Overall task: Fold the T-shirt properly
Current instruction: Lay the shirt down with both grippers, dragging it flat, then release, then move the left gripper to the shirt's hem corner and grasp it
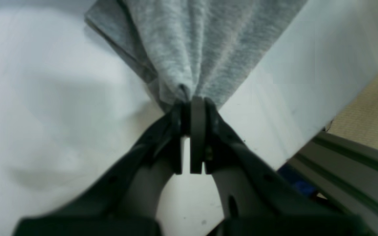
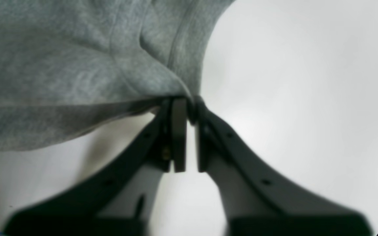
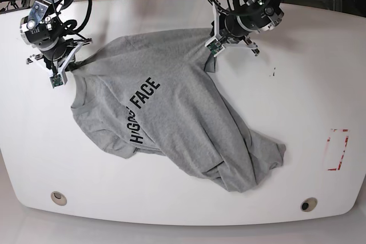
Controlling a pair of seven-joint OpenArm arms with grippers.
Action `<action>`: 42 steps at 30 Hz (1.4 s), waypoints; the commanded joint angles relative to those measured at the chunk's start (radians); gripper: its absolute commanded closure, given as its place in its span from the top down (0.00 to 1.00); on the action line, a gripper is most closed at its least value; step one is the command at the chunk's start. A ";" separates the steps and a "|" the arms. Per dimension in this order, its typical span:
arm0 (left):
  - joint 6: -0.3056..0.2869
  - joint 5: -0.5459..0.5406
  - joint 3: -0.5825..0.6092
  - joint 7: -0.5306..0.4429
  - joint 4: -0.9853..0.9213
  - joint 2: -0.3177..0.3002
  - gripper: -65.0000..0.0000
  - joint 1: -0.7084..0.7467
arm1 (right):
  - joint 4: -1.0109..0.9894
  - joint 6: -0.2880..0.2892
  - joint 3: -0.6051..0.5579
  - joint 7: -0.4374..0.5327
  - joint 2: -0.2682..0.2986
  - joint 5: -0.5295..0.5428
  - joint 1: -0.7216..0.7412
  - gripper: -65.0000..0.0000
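The heather-grey T-shirt (image 3: 171, 112) lies crumpled and slanted on the white table (image 3: 297, 72), black lettering showing across the chest. My left gripper (image 3: 211, 54) is at its far right corner. In the left wrist view this gripper (image 1: 194, 100) is shut on a bunched tip of the T-shirt (image 1: 192, 42), which fans away in pleats. My right gripper (image 3: 64, 71) is at the shirt's far left end. In the right wrist view it (image 2: 190, 101) pinches a hemmed fold of the T-shirt (image 2: 61, 65) at the fingertips, with a thin gap lower between the pads.
A red-outlined rectangle (image 3: 337, 149) is marked near the table's right edge. Two round holes (image 3: 58, 198) (image 3: 309, 204) sit near the front edge. In the left wrist view the table edge and a metal frame rail (image 1: 356, 170) run close on the right.
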 commanded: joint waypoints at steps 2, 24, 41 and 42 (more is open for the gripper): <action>0.003 -0.006 0.001 -0.003 0.015 -0.002 0.02 0.001 | 0.011 -0.005 0.039 0.013 -0.022 0.004 -0.009 0.38; 0.002 -0.008 -0.006 -0.006 0.019 -0.005 0.53 0.045 | -0.193 -0.005 0.336 -0.166 -0.114 0.663 -0.104 0.80; 0.002 -0.010 -0.061 -0.011 0.022 0.001 0.53 -0.008 | -0.279 -0.005 0.251 -0.168 -0.187 0.664 -0.093 0.80; 0.002 -0.010 -0.073 -0.011 0.022 0.001 0.53 -0.024 | -0.279 -0.005 0.247 -0.168 -0.193 0.664 -0.087 0.80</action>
